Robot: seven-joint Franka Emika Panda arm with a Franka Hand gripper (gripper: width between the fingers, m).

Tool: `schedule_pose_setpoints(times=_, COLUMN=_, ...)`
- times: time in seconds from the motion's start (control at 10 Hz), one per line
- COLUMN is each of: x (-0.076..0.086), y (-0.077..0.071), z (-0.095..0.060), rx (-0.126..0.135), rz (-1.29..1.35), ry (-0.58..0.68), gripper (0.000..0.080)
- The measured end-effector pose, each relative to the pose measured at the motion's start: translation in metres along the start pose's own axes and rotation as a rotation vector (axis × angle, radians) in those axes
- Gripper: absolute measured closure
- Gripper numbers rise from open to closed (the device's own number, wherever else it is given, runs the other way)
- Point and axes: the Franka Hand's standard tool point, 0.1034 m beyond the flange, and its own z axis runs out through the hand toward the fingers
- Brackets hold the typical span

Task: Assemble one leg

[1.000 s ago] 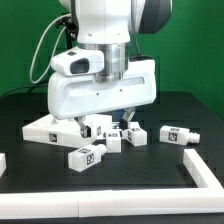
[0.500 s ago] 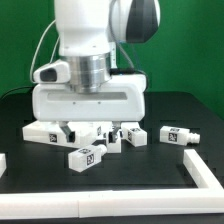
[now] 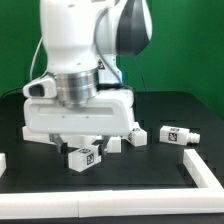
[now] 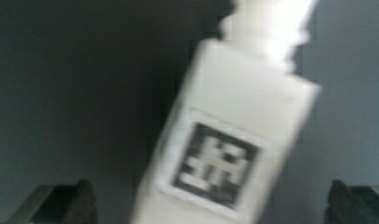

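A white leg (image 3: 84, 157) with a black-and-white code tag lies on the black table, nearest the front of the group. In the wrist view this leg (image 4: 230, 130) fills the middle, slightly tilted, its peg (image 4: 266, 25) at the far end. My gripper (image 3: 80, 143) hangs just above it. In the wrist view the gripper (image 4: 211, 205) is open, one dark fingertip (image 4: 61, 205) on each side of the leg with a gap on both sides. It holds nothing.
Other legs lie to the exterior view's right: one (image 3: 177, 135) apart from the rest, two (image 3: 134, 137) close behind the hand. A white panel's corner (image 3: 26, 126) shows at the left. White bars (image 3: 205, 172) edge the front right and front left.
The arm has moved toward the exterior view's left and down, from over the middle legs to over the front leg. The parts on the table have not moved.
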Motion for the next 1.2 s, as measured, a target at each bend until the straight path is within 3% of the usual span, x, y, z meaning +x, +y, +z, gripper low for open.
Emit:
schedule_pose_setpoints(times=0.2, x=-0.001, y=0.0, z=0.002, rx=-0.003, rz=-0.007, ry=0.003, gripper=0.015)
schedule_pose_setpoints(times=0.3, x=-0.001, y=0.0, z=0.003, rx=-0.003, rz=-0.009, ry=0.002, gripper=0.0242)
schedule_pose_setpoints(times=0.4, x=-0.001, y=0.0, z=0.004, rx=-0.003, rz=-0.011, ry=0.001, gripper=0.0414)
schedule_pose_setpoints(times=0.5, x=-0.001, y=0.0, z=0.004, rx=-0.003, rz=-0.017, ry=0.001, gripper=0.0414)
schedule_pose_setpoints(times=0.6, x=0.002, y=0.004, z=0.002, rx=-0.004, rz=-0.071, ry=0.004, gripper=0.0514)
schedule_pose_setpoints(times=0.7, x=0.018, y=0.025, z=-0.005, rx=-0.008, rz=-0.19, ry=0.02, gripper=0.0514)
schedule_pose_setpoints(times=0.9, x=0.042, y=0.047, z=-0.016, rx=-0.011, rz=-0.321, ry=0.036, gripper=0.0514)
schedule_pose_setpoints(times=1.2, x=0.045, y=0.053, z=-0.006, rx=-0.017, rz=-0.353, ry=0.042, gripper=0.0514)
